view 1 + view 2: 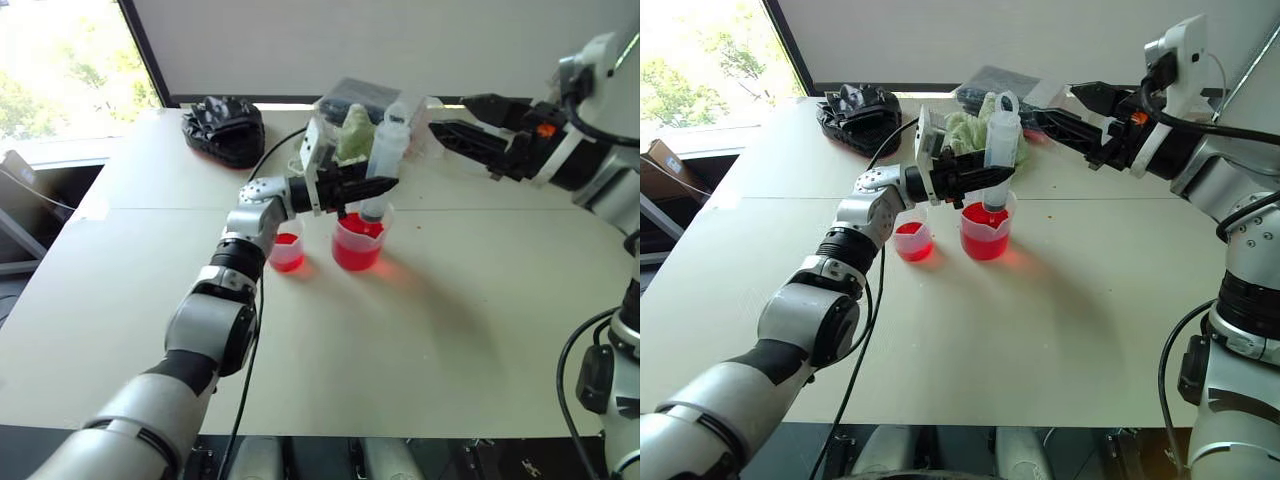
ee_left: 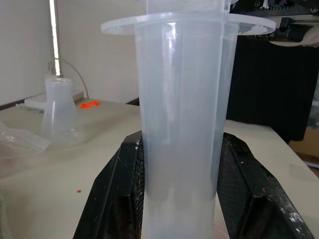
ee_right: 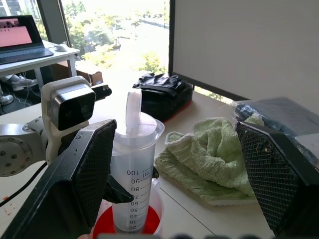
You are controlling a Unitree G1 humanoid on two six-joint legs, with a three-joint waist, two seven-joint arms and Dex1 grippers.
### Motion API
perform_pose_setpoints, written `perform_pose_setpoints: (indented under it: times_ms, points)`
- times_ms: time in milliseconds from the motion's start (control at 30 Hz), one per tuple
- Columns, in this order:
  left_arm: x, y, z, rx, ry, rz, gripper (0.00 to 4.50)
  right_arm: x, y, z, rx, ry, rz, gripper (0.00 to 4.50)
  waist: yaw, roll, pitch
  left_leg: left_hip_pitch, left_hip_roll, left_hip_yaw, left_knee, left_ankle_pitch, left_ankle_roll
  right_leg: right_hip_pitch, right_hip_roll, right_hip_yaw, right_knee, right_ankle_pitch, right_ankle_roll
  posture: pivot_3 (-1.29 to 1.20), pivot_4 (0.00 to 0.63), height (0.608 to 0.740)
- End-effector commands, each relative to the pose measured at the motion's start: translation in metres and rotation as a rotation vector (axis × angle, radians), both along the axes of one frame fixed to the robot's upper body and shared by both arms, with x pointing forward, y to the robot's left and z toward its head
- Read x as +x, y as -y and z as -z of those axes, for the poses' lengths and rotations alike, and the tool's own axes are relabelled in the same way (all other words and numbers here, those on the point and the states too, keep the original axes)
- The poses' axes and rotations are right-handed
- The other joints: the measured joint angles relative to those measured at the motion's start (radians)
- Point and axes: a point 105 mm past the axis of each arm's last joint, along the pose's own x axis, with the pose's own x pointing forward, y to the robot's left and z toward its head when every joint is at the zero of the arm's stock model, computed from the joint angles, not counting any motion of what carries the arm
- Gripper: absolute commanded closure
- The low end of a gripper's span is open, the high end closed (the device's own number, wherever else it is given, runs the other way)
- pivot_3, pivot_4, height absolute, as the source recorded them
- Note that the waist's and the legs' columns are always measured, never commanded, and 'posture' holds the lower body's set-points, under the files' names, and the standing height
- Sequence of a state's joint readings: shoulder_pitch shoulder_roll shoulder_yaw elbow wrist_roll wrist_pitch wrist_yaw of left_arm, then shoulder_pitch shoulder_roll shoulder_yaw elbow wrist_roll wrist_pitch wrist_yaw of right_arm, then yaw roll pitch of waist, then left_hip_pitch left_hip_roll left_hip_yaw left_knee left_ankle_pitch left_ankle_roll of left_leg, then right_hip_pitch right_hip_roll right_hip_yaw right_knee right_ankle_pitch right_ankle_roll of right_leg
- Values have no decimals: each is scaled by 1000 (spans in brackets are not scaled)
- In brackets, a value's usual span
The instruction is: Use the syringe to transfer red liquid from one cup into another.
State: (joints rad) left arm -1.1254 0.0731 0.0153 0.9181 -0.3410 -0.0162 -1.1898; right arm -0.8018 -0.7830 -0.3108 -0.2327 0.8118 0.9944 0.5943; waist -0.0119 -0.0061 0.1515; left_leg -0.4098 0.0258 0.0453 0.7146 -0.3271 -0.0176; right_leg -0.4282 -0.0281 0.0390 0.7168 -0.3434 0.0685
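A pale table (image 1: 450, 330) carries two clear cups standing close together but apart. The larger beaker (image 1: 984, 232) holds red liquid (image 1: 984, 243); the smaller cup (image 1: 912, 240), on the robot's left of it, has a little red liquid too. The left tool (image 1: 975, 183) is clenched around the barrel of the syringe (image 1: 1000, 150), holding it upright with its lower end down inside the beaker, apparently so the tip sits in the liquid for drawing up. The plunger looks pressed in, its ring-shaped top just above the barrel's flange, so filling seems not yet begun. The right tool (image 1: 1060, 110) hangs above the table just beyond the syringe's top, its jaws spread wide and grasping nothing, likely placed to take the plunger and pull it. A green cloth (image 3: 209, 154) and a black bag (image 1: 225, 128) lie further back.
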Motion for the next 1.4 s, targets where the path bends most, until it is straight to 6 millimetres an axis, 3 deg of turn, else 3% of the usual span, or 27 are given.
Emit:
perform_pose_setpoints:
  times_ms: [33, 633, 1400]
  points:
    - [-2, -2, -12, -22, 91, -21, 3105, -9, -6, -16, 5, 61, -28, 505, 0, 0, 0, 0, 0, 0, 0, 0, 0, 0, 0, 0, 0, 0, 0, 0, 150, 724]
    - [-3, -6, 7, 37, 109, -41, 3105, 1, -15, -3, 5, -21, 9, 505, 0, 0, 0, 0, 0, 0, 0, 0, 1, 0, 0, 0, 0, 0, 0, 0, 150, 724]
    - [-3, -6, 10, 39, 91, -48, 3105, 9, -56, 14, 66, -85, -2, 505, -1, 0, 0, 0, 0, 0, 0, 0, 1, 0, 0, 0, 0, 0, 0, 0, 150, 724]
